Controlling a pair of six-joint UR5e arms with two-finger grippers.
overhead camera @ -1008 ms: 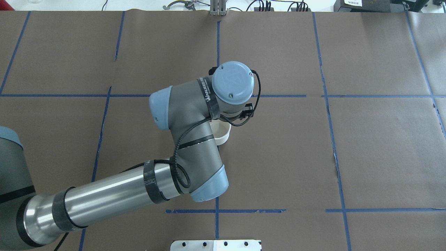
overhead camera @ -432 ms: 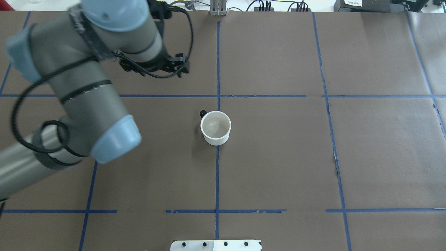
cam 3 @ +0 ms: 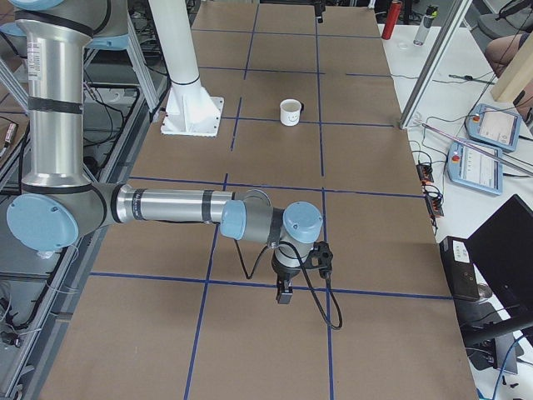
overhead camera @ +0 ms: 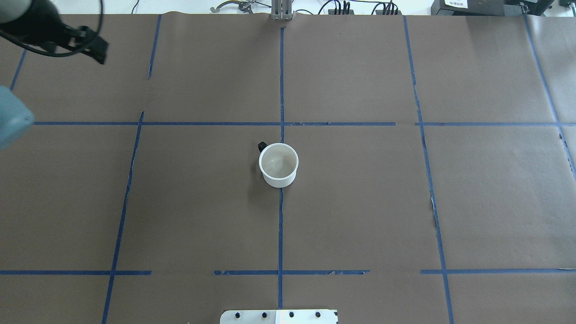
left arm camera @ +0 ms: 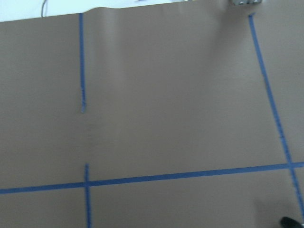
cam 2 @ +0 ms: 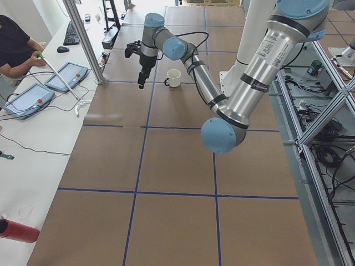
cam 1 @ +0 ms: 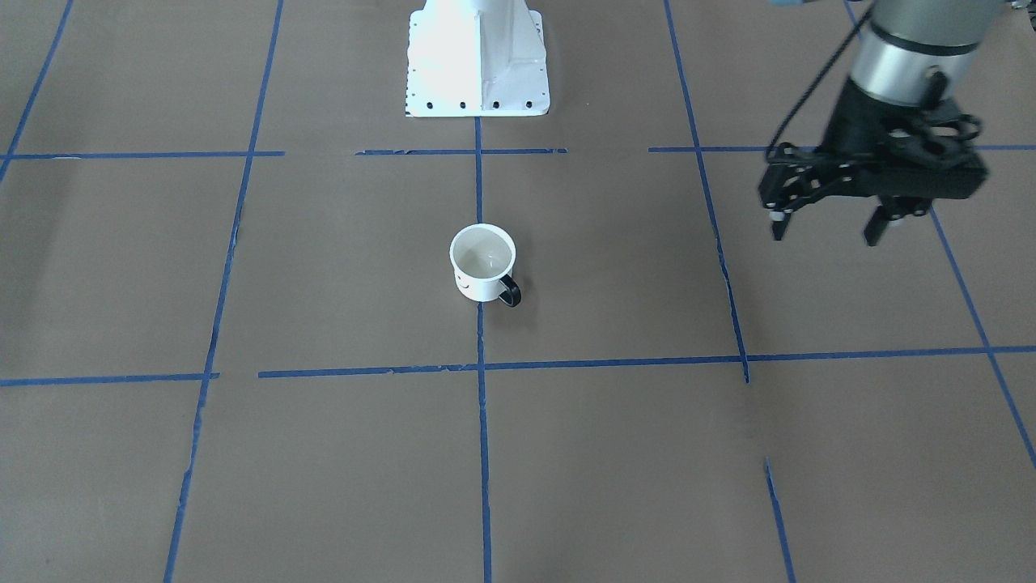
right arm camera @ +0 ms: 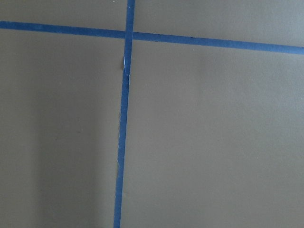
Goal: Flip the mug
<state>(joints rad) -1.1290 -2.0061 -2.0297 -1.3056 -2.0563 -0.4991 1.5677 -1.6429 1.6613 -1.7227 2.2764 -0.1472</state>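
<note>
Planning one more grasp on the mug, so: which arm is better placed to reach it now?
Probably the left. The left gripper hangs open and empty, off to one side of the upright mug, while the right gripper sits much farther away, low near the table's end on the robot's right.

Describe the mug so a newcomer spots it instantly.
On the brown-papered table gridded with blue tape, follow the tape line running out from the robot's white base plate to mid-table. The mug stands upright on that line, mouth open upward. Small and white against the brown, it has a black loop handle and a black smiley on its side.
</note>
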